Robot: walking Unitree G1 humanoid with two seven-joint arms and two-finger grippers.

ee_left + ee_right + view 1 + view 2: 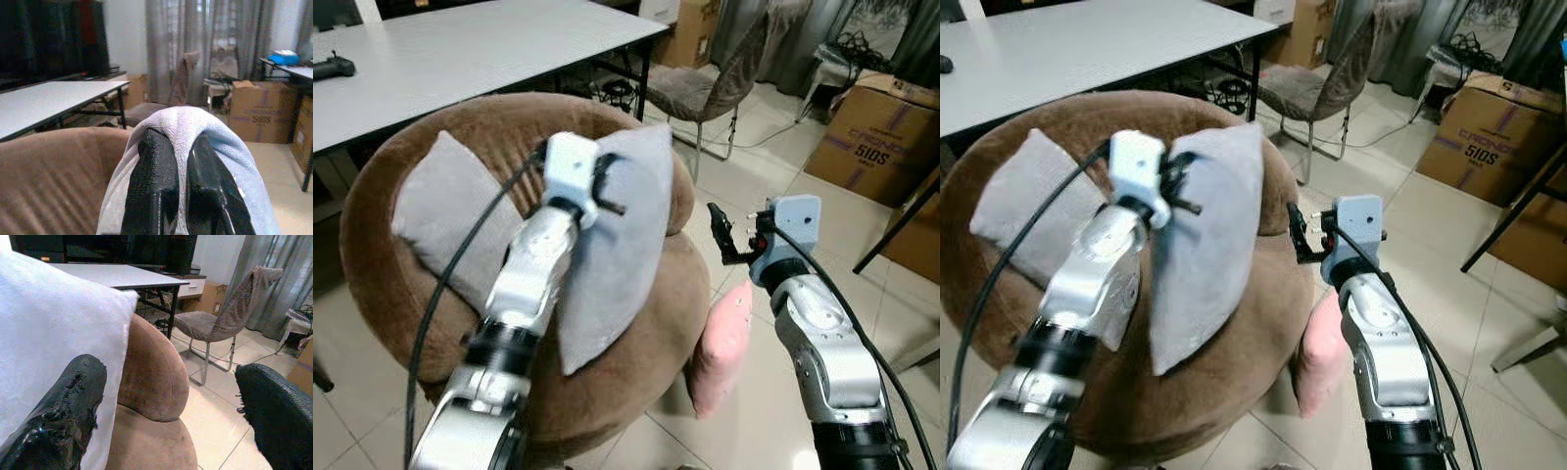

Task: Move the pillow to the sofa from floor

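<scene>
Lower gently and settle onto the seat of the brown sofa beside the other grey cushion before letting go. Left gripper pinched tight on the grey pillow, fabric bunched between its fingers above the seat. Right gripper spread wide, clear of the pillow.

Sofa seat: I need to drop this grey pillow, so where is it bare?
Bare brown seat lies in front, toward the pink pillow. The back is crowded: another grey pillow leans there, and the left gripper holds the grey pillow over the middle.
</scene>
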